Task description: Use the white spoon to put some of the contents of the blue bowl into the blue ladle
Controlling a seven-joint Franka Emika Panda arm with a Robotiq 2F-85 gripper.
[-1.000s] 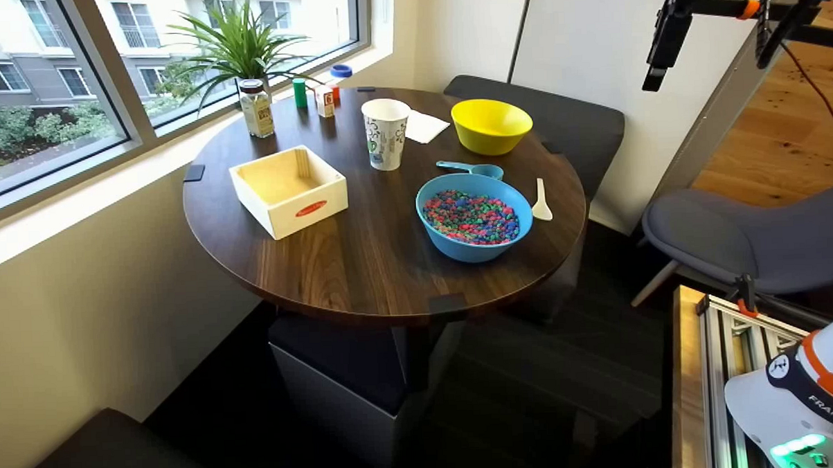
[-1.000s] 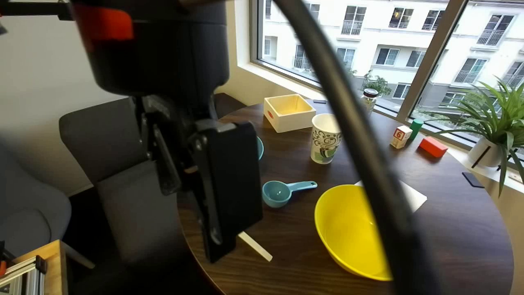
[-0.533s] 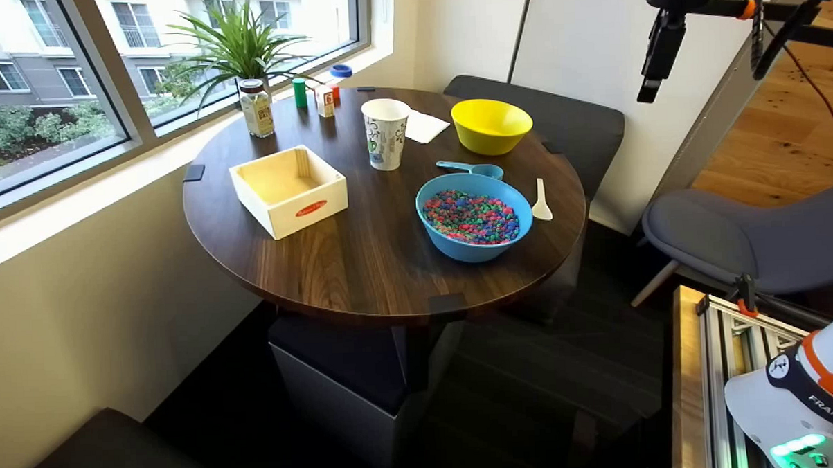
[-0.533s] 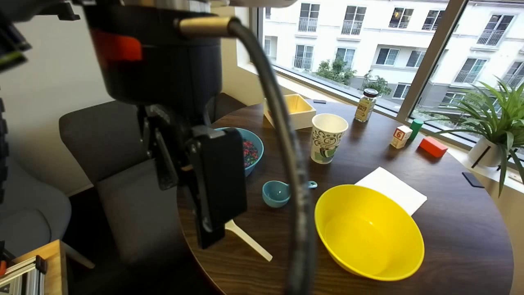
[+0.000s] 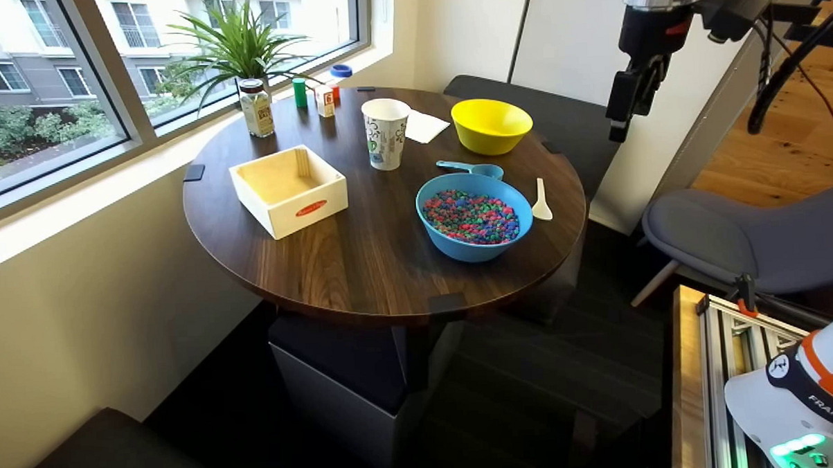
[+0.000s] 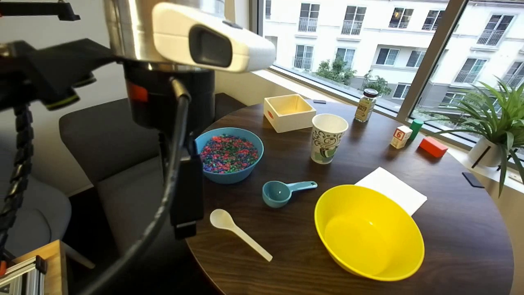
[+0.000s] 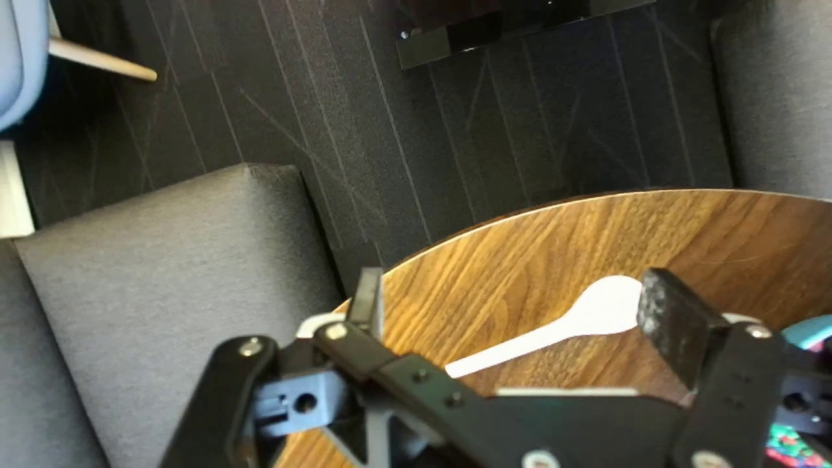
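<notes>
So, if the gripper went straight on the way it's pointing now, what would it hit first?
Probably the table, near its edge by the white spoon: that strip shows within the open gripper in the wrist view. Depth is unclear, though; it might just miss the edge.

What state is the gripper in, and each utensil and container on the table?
gripper: open, holding nothing
white spoon: flat on the table, ungripped
blue bowl: upright, multicoloured pieces inside, below the rim
blue ladle: open side up, looks empty
yellow bowl: upright, empty
paper cup: upright, can't see whether empty
wooden box: open top, nothing visible inside
jar: upright, capped
</notes>
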